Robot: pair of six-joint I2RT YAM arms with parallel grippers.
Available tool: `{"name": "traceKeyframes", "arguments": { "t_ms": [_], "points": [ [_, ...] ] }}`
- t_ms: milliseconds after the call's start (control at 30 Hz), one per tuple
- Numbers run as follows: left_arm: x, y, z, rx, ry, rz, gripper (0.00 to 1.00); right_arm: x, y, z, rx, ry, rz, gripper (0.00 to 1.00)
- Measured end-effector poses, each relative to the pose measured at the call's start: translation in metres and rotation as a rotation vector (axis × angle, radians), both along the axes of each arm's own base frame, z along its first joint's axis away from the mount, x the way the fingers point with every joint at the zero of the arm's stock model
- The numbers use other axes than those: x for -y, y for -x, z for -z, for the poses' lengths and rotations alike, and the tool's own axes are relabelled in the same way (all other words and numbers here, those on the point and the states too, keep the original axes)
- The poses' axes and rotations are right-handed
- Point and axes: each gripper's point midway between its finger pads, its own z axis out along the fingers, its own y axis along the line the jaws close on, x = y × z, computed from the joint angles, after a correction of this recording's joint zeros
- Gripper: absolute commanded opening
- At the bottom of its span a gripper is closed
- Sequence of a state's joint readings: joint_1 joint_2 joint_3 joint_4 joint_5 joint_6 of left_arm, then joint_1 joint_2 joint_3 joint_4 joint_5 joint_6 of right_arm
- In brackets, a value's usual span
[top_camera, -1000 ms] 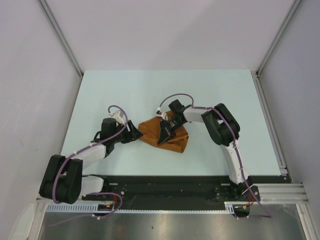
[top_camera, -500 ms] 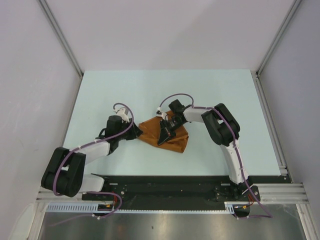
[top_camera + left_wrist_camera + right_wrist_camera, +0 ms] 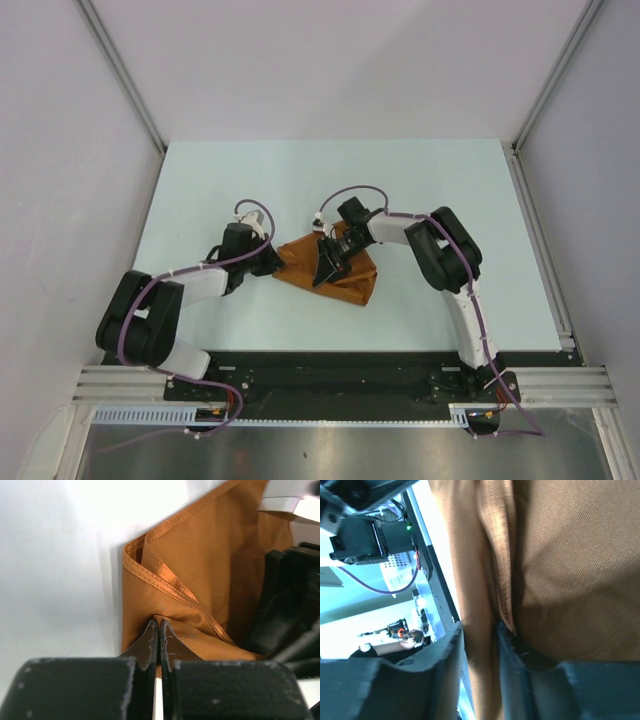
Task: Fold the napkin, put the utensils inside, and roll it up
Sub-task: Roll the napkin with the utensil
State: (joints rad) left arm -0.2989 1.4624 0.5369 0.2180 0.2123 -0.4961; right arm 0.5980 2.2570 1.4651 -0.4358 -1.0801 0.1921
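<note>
Saw napkin (image 3: 352,284) mid-frame on table (image 3: 300,180); left gripper (image 3: 277,262) at its left edge, right gripper (image 3: 327,268) over its middle.

A robotics lab test cell: plain grey panels (image 3: 60,150) in aluminium framing (image 3: 120,75) wall in the pale table (image 3: 420,180) on three sides. Along the table's near edge run a black mounting rail (image 3: 340,370), a slotted cable duct (image 3: 330,423) and bare sheet metal (image 3: 330,455).

wide bare surface (image 3: 200,180) lies open beyond and to both sides of the napkin (image 3: 352,284); the left gripper (image 3: 277,262) blocks the napkin's left corner; the right gripper (image 3: 326,268) covers its middle; side walls (image 3: 60,200) bound the surface
</note>
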Motion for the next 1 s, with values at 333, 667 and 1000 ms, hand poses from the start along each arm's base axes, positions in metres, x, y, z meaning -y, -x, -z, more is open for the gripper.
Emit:
{"name": "traceKeyframes", "arguments": {
  "t_ms": [333,667,1000],
  "points": [
    [-0.001,-0.003,0.011,-0.056,-0.025,-0.010,0.00,-0.001,-0.012,-0.033,0.116,-0.013,0.025,0.65],
    [0.000,-0.005,0.012,-0.064,-0.020,-0.005,0.00,0.009,-0.026,-0.054,0.355,0.065,0.098,0.71],
    [0.001,-0.006,0.012,-0.069,-0.016,0.000,0.00,-0.007,-0.011,-0.076,0.951,0.138,0.104,0.75]
  ]
}}
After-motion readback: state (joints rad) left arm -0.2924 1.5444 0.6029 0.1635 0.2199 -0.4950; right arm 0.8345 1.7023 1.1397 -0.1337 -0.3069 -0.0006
